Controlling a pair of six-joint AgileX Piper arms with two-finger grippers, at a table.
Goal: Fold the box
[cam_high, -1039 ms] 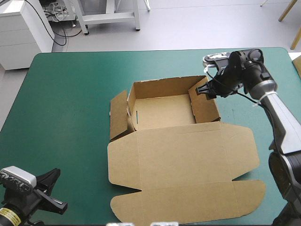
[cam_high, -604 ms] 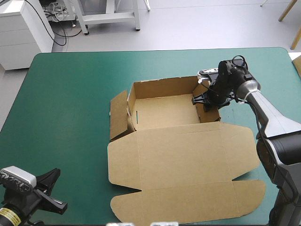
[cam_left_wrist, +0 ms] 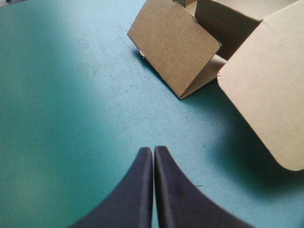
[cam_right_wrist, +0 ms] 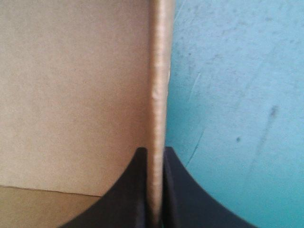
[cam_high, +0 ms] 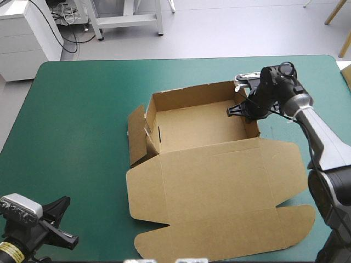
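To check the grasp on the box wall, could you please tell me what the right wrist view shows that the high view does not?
Only the right wrist view: the right wall edge-on between the fingers of the right gripper, all but shut. Only the high view: the lid lying flat and the left gripper at the near left corner. Both: the box and the teal-green cover.

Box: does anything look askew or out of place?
Yes: on the box, the left flap splays outward and leans, untucked. The right gripper has jaws shut on the upright right wall.
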